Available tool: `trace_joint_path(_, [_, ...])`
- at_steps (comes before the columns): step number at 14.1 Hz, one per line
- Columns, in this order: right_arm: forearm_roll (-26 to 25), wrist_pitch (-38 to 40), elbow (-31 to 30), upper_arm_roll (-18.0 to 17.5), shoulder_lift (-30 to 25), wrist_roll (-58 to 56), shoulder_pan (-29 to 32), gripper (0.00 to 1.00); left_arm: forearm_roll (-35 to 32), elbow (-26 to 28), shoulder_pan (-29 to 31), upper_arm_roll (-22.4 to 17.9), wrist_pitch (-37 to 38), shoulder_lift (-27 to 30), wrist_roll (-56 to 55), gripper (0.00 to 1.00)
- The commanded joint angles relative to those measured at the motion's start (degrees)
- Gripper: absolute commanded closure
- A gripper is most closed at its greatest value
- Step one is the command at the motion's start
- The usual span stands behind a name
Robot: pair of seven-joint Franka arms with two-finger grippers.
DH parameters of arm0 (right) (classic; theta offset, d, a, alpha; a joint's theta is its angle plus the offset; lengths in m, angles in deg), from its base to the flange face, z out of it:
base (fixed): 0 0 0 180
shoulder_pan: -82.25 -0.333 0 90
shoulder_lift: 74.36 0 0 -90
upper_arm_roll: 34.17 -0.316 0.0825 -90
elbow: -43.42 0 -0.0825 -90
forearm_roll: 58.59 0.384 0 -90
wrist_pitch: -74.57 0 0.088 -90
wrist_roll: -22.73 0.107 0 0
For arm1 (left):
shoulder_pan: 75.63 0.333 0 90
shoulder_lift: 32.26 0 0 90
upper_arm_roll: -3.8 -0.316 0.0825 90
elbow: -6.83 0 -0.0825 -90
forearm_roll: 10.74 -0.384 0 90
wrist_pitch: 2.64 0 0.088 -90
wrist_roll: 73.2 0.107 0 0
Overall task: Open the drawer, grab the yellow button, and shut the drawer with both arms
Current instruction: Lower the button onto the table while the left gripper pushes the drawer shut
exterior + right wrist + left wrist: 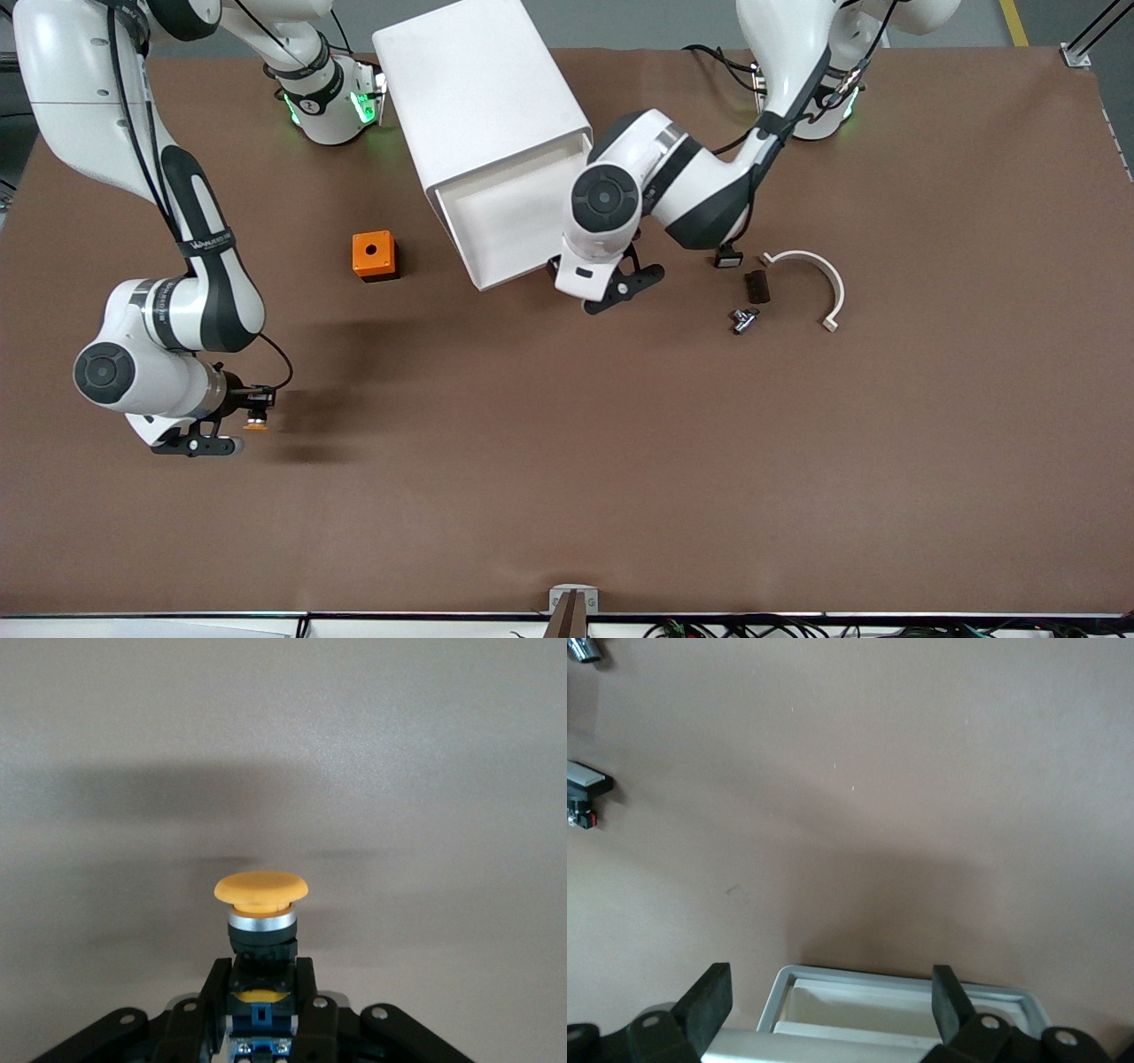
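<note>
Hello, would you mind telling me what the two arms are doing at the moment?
The right hand is shut on the button with the orange cap, held over bare table toward the right arm's end, nearer the front camera than the orange cube. The drawer at the top of the white cabinet is pulled out and looks empty. The left hand is open at the drawer's front edge, seemingly placed to push it closed. A few small parts lie toward the left arm's end.
</note>
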Motion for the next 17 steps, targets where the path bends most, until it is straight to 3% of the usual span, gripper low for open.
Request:
trace_joint_path(1, [-1.4,-6.8,-5.5,-0.6,-1.1,-1.8,1.0,0.96,-1.3,2.9,-2.3,-0.2,-0.4,1.1,-0.5,0.01])
trace_joint_path(4, [-1.3,-12.8,-9.6,-0.6,-1.1,-1.8,1.7,0.95,-1.3,2.9,-3.9,0.2,-0.4,1.1,-0.7,0.01])
trace_joint_path(5, [-1.3,-13.2,-9.8,-0.6,-1.1,-1.8,1.8,0.88,-1.2,2.9,-4.6,0.4,-0.4,1.0,-0.9,0.01])
trace_joint_path(8, [-1.3,-12.6,-9.4,-0.6,-1.1,-1.7,1.8,0.48,-1.2,3.1,-7.7,0.7,-0.6,0.5,-1.5,0.01])
trace_joint_path(10, [-1.3,-12.5,-8.9,-0.6,-1.5,-1.4,1.6,0.12,-1.1,3.1,-9.2,0.7,-0.6,-0.3,-3.0,0.01])
trace_joint_path(11, [-0.8,-12.4,-8.8,-0.7,-2.0,-1.4,1.6,0.0,-1.1,3.1,-9.6,0.9,-0.6,-0.3,-3.8,0.01])
trace_joint_path(17, [-0.4,-8.9,-8.7,-0.7,-10.2,-3.0,1.4,0.0,-0.6,3.1,-11.8,1.5,0.0,-0.7,-6.9,0.01])
